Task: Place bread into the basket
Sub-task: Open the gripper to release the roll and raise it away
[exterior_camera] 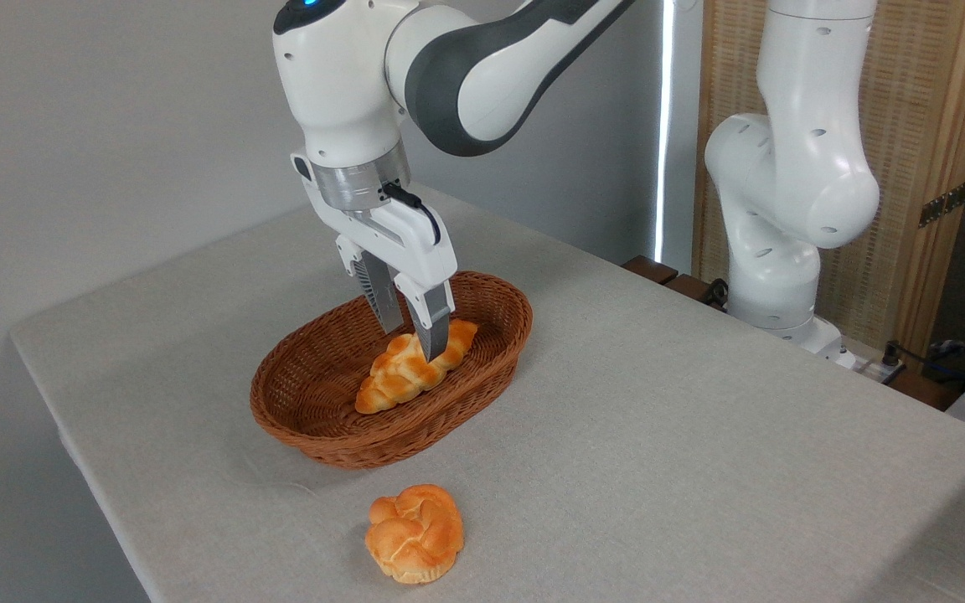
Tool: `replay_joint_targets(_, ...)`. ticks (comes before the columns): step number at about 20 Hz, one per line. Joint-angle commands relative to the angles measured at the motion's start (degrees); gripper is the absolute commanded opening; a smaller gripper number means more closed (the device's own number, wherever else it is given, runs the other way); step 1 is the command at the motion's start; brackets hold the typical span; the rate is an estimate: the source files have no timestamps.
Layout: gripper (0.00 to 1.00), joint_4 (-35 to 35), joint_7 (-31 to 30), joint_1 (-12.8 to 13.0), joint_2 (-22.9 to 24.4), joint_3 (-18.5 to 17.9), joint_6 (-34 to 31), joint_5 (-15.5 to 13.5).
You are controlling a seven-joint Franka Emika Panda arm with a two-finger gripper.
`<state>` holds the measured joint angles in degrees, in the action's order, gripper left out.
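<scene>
The bread (403, 375), a golden braided loaf, lies slanted inside the basket (482, 356), a reddish-brown oval of woven wicker at the middle of the table. My gripper (412, 342) reaches down into the basket over the loaf's upper half. Its fingers stand wide apart, one behind the loaf and one (432, 331) in front of it. The loaf's lower end rests on the basket floor. The gripper looks open, straddling the bread rather than squeezing it.
A small round knotted bun (415, 533) sits on the grey tablecloth in front of the basket, near the table's front edge. The arm's white base (771, 276) stands at the far right of the table, with a wooden screen behind it.
</scene>
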<state>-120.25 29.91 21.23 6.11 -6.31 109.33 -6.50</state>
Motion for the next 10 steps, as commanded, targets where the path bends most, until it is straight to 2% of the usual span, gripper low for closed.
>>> replay_joint_targets(1, 1.0, 1.07, -0.9, 0.13, 0.74, -0.72, -0.52, 0.61)
replay_joint_targets(3, 1.0, 3.34, -0.73, -0.4, 1.36, -0.89, -1.49, 0.87)
replay_joint_targets(4, 1.0, 4.66, -0.38, -0.83, 1.45, -0.89, -1.58, 1.92)
replay_joint_targets(6, 1.0, 7.65, -0.72, -2.76, 1.45, -0.72, -2.71, 7.0)
replay_joint_targets(8, 1.0, 12.12, -0.64, -4.87, 1.19, -0.72, -7.7, 7.81)
replay_joint_targets(10, 1.0, 16.17, -0.11, -8.56, 0.23, -0.28, -10.89, 7.47)
